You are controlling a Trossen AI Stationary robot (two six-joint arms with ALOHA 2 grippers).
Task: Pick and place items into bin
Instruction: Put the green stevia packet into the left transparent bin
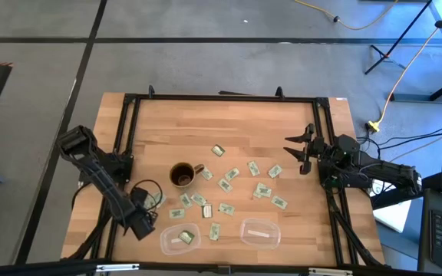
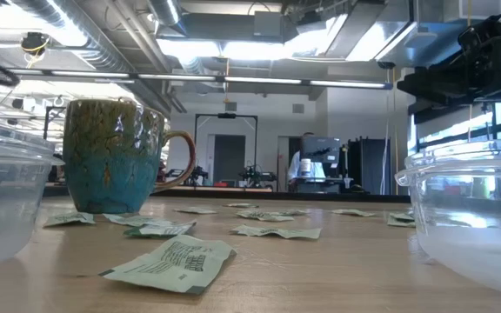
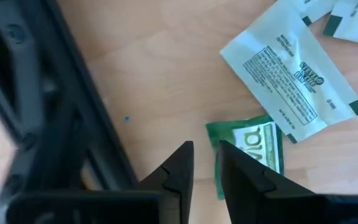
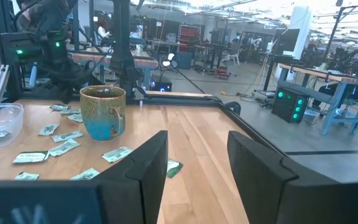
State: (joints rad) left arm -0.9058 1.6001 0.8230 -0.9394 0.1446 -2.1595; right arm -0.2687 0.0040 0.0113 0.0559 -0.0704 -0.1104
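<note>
hovering low at the table's near left edge, the left gripper has its fingers slightly apart, gripping nothing, a green packet just beyond the tips and a white packet past it. the right gripper waits partly open at the far right.

Small flat rectangular paper packets, pale green and white with dark print, are lying scattered flat across the middle of the wooden tabletop. One packet is lying in the left one of the two clear plastic bins at the near edge.
</note>
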